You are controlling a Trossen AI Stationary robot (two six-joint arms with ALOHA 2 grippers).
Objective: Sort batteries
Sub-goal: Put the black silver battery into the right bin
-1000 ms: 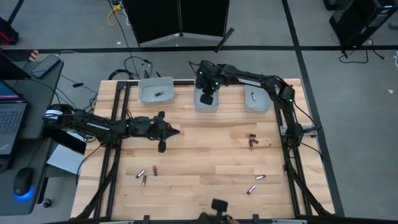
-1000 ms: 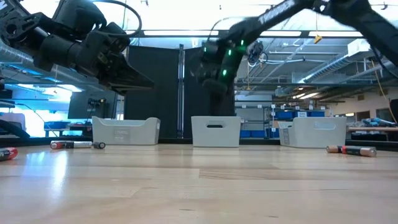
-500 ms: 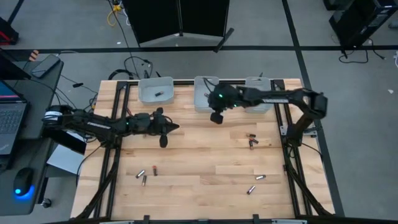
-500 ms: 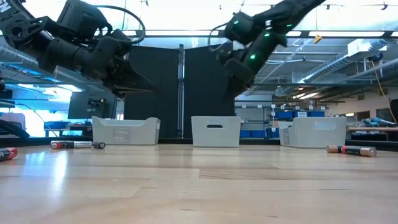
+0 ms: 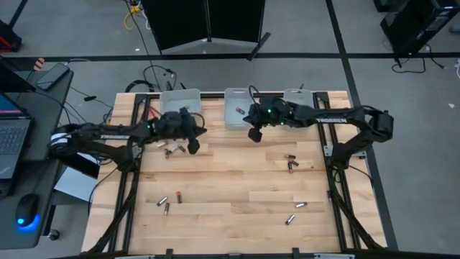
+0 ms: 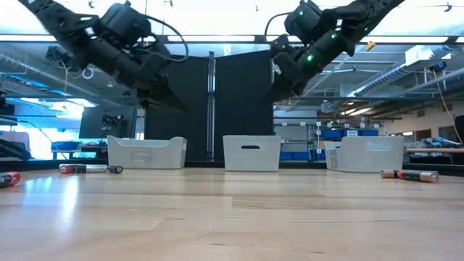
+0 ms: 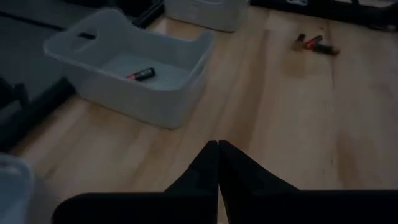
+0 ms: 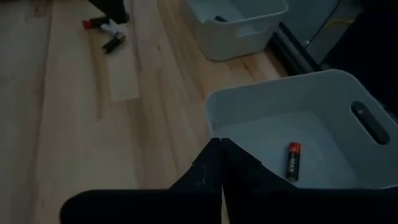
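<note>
Batteries lie scattered on the wooden table: a small group (image 5: 171, 151) beside my left gripper, a group of three at the right, and others near the front (image 5: 165, 203) (image 5: 295, 211). One red-ended battery (image 8: 292, 160) lies in the middle bin (image 5: 231, 122); another (image 8: 219, 18) lies in the left bin (image 5: 172, 97). My left gripper (image 5: 192, 146) (image 7: 217, 146) hangs shut above the table, just in front of the left bin. My right gripper (image 5: 254, 135) (image 8: 221, 143) hangs shut just in front of the middle bin. Neither holds anything.
Three translucent bins stand in a row along the far edge; the right bin (image 5: 298, 115) stands under my right arm. Dark frame rails run along the table's left and right sides. Open wood lies between the battery groups in the table's middle.
My right gripper has drawn back from over the middle bin toward the near edge and tipped up; a battery now shows in that bin. My left gripper has swung toward the far edge and risen, uncovering the batteries beside it.
</note>
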